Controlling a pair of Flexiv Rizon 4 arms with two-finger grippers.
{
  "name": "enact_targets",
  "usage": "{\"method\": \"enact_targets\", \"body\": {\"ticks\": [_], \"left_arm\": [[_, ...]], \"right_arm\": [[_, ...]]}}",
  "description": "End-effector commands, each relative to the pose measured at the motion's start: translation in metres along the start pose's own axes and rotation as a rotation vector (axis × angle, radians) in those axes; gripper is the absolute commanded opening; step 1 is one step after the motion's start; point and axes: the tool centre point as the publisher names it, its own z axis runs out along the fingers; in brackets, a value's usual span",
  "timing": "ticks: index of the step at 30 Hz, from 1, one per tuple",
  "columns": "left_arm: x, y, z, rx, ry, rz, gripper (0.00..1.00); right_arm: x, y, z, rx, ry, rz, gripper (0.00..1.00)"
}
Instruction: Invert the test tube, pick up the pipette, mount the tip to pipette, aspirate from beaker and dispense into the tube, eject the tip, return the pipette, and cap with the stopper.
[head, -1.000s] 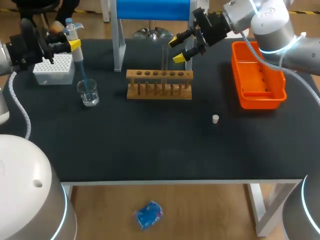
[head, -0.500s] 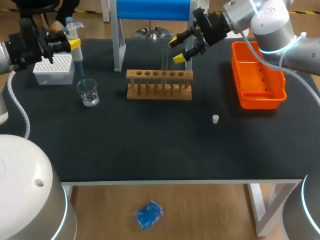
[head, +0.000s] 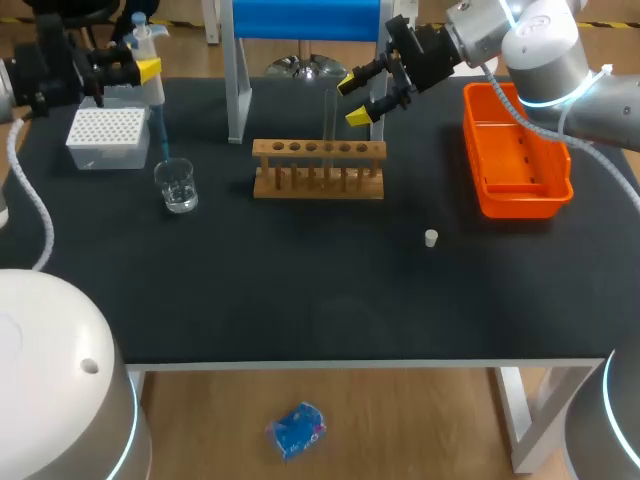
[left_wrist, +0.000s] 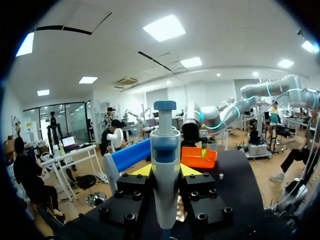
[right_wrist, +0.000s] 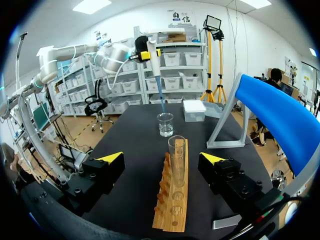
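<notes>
In the head view, your left gripper (head: 125, 70) sits over the table's far left corner, clamped on a white-and-blue plastic pipette (head: 150, 75). Its slim blue tip (head: 162, 145) hangs just above the small clear glass beaker (head: 177, 186), next to the white tip box (head: 107, 135). Your right gripper (head: 356, 99) hovers with its fingers spread wide beside the clear glass test tube (head: 329, 115), which stands upright in the wooden rack (head: 318, 170). The small white stopper (head: 430, 237) lies alone on the black table (head: 300, 290), near the orange plastic tray (head: 520, 205). In the left wrist view, you see the pipette (left_wrist: 165, 185) gripped upright between the fingers. In the right wrist view, the test tube (right_wrist: 176, 150) stands between the wide-apart fingers (right_wrist: 112, 159), touching neither. Ahead of it, the tip (right_wrist: 160, 95) hangs over the beaker (right_wrist: 165, 124), above its rim.
</notes>
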Motion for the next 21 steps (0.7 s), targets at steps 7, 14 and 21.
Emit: {"method": "enact_targets", "body": {"ticks": [7,14,21], "left_arm": [[0.02,-0.098,0.013,-0.041,0.06,0.048,0.0],[0.041,-0.152,0.04,-0.049,0.172,0.067,0.0],[0.067,-0.187,0.085,-0.067,0.296,0.088,0.0]], "right_arm": [[0.001,0.0,-0.001,0.002,-0.001,0.0,1.0],[0.001,0.0,-0.001,0.002,-0.001,0.0,1.0],[0.001,0.0,-0.001,0.002,-0.001,0.0,1.0]]}}
